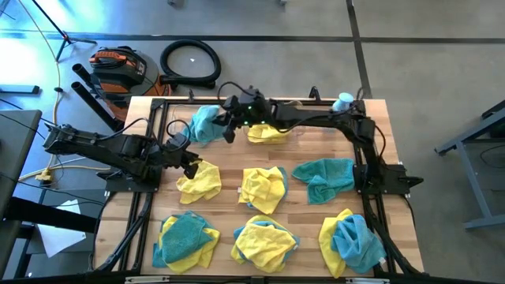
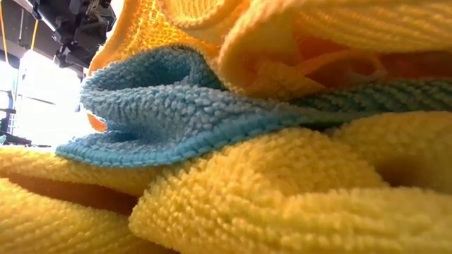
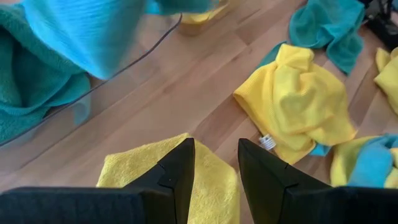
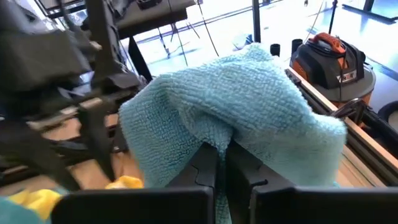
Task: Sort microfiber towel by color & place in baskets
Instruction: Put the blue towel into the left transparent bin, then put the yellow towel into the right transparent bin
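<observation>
Over on the left side of the table, the left gripper (image 1: 190,167) is hovering with its claw narrowly open and empty, right above a crumpled yellow towel (image 1: 200,181). From the wrist view its fingers (image 3: 180,171) are pointing down at that soft yellow cloth, so it's probably lining up for a pinch. Just past it, a clear plastic basket (image 3: 81,102) with a rounded rim is already holding blue and teal cloth, which suggests that's the blue bin.

Moving toward the middle, the right gripper (image 1: 230,130) is reaching across the far end of the table and pinching a light blue towel (image 1: 207,122) shut between its fingers. The cloth is draping in a fluffy, loopy lump over the claw, hanging over that same basket, likely so it can drop straight in. Beside it, the second basket (image 1: 296,130) is hard to make out, with yellow cloth (image 1: 267,133) sitting in it.

Everything else is lying in loose piles on the wooden slats: a yellow one in the centre (image 1: 263,188), a teal one (image 1: 325,177) to the right, and mixed yellow-and-blue heaps along the near edge. All are nubby microfiber, wrinkly and floppy.
</observation>
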Controlling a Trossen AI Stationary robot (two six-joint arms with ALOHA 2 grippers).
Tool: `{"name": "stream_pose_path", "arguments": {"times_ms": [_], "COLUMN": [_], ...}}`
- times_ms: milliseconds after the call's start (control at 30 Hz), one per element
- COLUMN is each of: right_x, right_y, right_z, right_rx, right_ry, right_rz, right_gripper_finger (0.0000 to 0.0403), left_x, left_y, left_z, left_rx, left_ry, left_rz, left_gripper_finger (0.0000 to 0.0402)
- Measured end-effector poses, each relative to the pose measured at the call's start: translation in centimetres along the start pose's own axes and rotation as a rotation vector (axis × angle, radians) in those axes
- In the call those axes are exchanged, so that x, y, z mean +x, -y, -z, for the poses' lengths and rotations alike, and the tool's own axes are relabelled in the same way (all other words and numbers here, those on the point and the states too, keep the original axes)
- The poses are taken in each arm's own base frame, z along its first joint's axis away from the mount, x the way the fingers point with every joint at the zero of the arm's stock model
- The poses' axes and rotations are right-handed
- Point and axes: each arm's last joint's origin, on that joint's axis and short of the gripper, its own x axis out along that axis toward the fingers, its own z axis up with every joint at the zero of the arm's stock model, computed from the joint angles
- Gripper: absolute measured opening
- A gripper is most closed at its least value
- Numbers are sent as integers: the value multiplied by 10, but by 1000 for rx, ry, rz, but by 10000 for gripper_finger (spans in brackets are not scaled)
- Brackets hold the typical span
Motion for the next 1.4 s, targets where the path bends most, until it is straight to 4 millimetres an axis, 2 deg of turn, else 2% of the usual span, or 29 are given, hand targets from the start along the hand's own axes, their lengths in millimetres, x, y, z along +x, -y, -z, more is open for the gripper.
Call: {"name": "stream_pose_path", "arguments": {"times_ms": [133, 267, 633, 800, 900, 1000, 1133, 1233, 1267, 1400], "right_x": [18, 24, 17, 3, -17, -39, -64, -72, -74, -80], "right_y": [9, 18, 41, 45, 44, 40, 25, 8, 3, -18], "right_z": [16, 26, 29, 25, 17, 9, -5, -8, -7, -1], "right_rx": [-10, 28, 138, 201, 280, 280, 276, 268, 267, 259], "right_ry": [12, -30, -92, -176, -251, -319, -343, -376, -395, -463], "right_rz": [5, 29, 78, 109, 156, 241, 269, 208, 197, 224], "right_gripper_finger": [18, 43, 181, 207, 203, 178, 105, 29, 15, 20], "left_x": [0, 0, 0, 0, 0, 0, 0, 0, 0, 0], "left_y": [0, 0, 0, 0, 0, 0, 0, 0, 0, 0], "left_z": [0, 0, 0, 0, 0, 0, 0, 0, 0, 0], "left_rx": [-1, -1, 0, 0, 1, 2, 2, 19, 28, 36], "left_ry": [2, 4, 6, 6, 5, 5, 6, 5, 5, 5], "left_rz": [1, -1, -3, -3, -4, -4, -5, -5, -4, -4], "left_gripper_finger": [113, 113, 113, 113, 113, 113, 113, 113, 113, 113]}}
